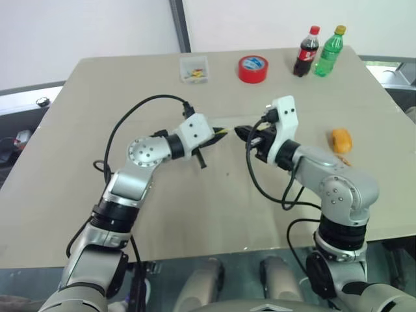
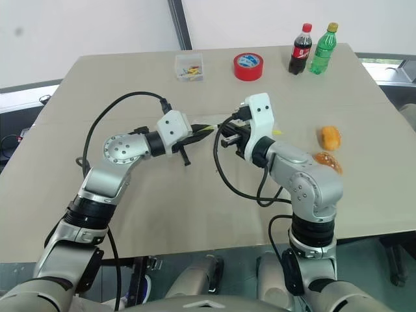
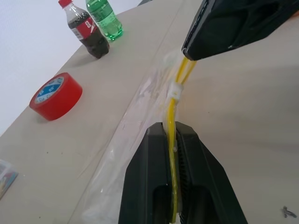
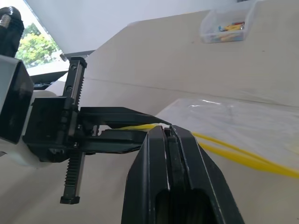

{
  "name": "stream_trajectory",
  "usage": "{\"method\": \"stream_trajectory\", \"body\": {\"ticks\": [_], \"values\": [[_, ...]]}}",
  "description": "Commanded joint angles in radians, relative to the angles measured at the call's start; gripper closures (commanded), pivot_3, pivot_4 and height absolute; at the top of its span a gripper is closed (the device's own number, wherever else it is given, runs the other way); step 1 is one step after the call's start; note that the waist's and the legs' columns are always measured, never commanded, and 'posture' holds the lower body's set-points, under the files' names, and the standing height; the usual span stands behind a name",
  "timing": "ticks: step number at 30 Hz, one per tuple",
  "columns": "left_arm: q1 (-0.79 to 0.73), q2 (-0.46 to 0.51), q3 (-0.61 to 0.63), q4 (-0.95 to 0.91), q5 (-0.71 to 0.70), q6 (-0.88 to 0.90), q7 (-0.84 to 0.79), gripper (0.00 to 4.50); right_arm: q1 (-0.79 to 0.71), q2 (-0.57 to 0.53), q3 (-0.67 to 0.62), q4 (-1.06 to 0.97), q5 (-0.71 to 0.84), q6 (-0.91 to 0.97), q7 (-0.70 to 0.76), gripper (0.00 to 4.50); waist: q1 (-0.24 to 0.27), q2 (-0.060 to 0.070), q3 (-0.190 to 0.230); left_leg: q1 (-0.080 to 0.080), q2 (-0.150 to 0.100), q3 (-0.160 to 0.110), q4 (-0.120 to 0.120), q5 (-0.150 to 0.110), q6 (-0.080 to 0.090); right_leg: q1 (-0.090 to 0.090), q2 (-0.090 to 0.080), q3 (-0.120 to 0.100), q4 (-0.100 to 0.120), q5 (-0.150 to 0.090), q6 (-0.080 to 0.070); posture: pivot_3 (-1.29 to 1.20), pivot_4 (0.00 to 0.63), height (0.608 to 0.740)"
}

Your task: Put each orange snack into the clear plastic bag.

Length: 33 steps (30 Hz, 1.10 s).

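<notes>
My left gripper (image 3: 173,140) and right gripper (image 4: 169,133) both pinch the bag's (image 3: 140,100) yellow seal strip (image 3: 172,112) mid-table; two snacks (image 2: 330,137) lie right.

The bag (image 3: 140,107) is so clear that in the head views only its yellow strip (image 2: 207,128) shows between the two grippers, and its outline against the table (image 1: 78,195) cannot be traced; in the left wrist view its lower end is cut off by the picture's edge. One snack (image 2: 330,137) lies in plain sight, but the second (image 2: 327,160) is partly hidden behind the right arm, so its shape is hard to judge. The small box (image 1: 194,69) holds coloured bits too small to tell, perhaps clips or pins.
</notes>
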Motion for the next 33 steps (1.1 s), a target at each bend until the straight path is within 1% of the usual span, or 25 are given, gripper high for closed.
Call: {"method": "stream_trajectory", "body": {"ticks": [1,10,16,20,24,25,26,27,28,30,31,33], "values": [[0.006,0.005,0.031,-0.056,-0.018,-0.011,-0.01,4.5,-0.001,-0.007,-0.006,0.004,0.017,-0.028,-0.016,4.47,0.0,0.0,0.0,0.0,0.0,0.0,0.0,0.0,0.0,0.0,0.0,0.0,0.0,0.0,0.0,0.0,0.15,0.74],[0.022,0.001,0.045,-0.081,-0.022,0.024,-0.006,4.5,0.018,-0.026,0.008,-0.001,0.037,-0.035,-0.023,4.47,0.0,0.0,0.0,0.0,0.0,0.0,0.0,0.0,0.0,0.0,0.0,0.0,0.0,0.0,0.0,0.0,0.15,0.74],[0.035,0.006,0.039,-0.1,-0.033,0.006,-0.023,4.5,0.027,-0.029,0.011,0.009,0.044,-0.04,-0.041,4.47,0.0,0.0,0.0,0.0,0.0,0.0,0.0,0.0,0.0,0.0,0.0,0.0,0.0,0.0,0.0,0.0,0.15,0.74],[0.064,0.015,0.026,-0.137,-0.048,-0.024,-0.067,4.5,0.008,0.002,-0.005,0.068,0.031,-0.066,-0.081,4.47,0.0,0.0,0.0,0.0,0.0,0.0,0.0,0.0,0.0,0.0,0.0,0.0,0.0,0.0,0.0,0.0,0.15,0.74],[0.087,0.017,0.019,-0.158,-0.047,-0.032,-0.09,4.5,-0.005,0.07,-0.049,0.214,-0.012,-0.142,-0.177,4.47,0.001,0.0,0.0,0.0,0.0,0.0,0.0,0.0,0.0,0.0,0.0,0.0,0.0,0.0,0.0,0.0,0.15,0.74],[0.088,0.02,0.02,-0.153,-0.04,-0.035,-0.091,4.5,0.003,0.052,-0.024,0.237,-0.052,-0.187,-0.188,4.47,0.001,0.0,0.0,0.001,0.0,0.0,0.0,0.0,0.0,0.0,0.0,0.0,0.0,0.0,0.0,0.0,0.15,0.74],[0.087,0.023,0.023,-0.146,-0.033,-0.037,-0.089,4.5,0.019,-0.014,0.057,0.248,-0.135,-0.277,-0.176,4.47,0.001,0.0,0.0,0.001,0.0,0.0,0.0,0.0,0.0,0.0,0.0,0.0,0.0,0.0,0.0,0.0,0.15,0.74],[0.087,0.027,0.028,-0.14,-0.026,-0.036,-0.084,4.5,0.04,-0.092,0.153,0.251,-0.223,-0.376,-0.148,4.47,0.004,0.0,0.0,0.001,0.0,0.001,0.0,0.0,0.0,0.0,0.0,0.0,0.0,0.0,0.0,0.0,0.15,0.74],[0.085,0.03,0.031,-0.133,-0.019,-0.039,-0.08,4.5,0.057,-0.201,0.278,0.256,-0.339,-0.482,-0.115,4.47,0.007,0.0,0.0,0.0,0.0,0.001,0.0,0.0,0.0,0.0,0.0,0.001,0.0,0.0,0.0,0.0,0.15,0.74],[0.082,0.038,0.032,-0.123,-0.005,-0.05,-0.073,4.5,0.082,-0.353,0.426,0.283,-0.478,-0.686,-0.039,4.47,0.007,0.0,0.0,0.0,-0.002,0.001,0.0,0.0,0.0,-0.001,-0.001,0.0,-0.001,0.0,0.0,0.0,0.15,0.74],[0.082,0.039,0.032,-0.12,0.001,-0.052,-0.068,4.5,0.084,-0.401,0.469,0.294,-0.518,-0.74,-0.012,4.47,0.003,0.0,0.0,0.0,-0.002,0.002,0.0,0.0,0.0,-0.001,-0.001,0.0,-0.002,0.0,0.0,0.0,0.15,0.74],[0.085,0.041,0.028,-0.117,0.006,-0.061,-0.064,4.5,0.07,-0.443,0.513,0.322,-0.579,-0.828,0.009,4.47,-0.007,0.0,0.0,0.0,-0.001,0.003,0.0,0.0,0.0,-0.001,-0.001,0.001,-0.001,0.0,0.0,0.0,0.15,0.74]]}}
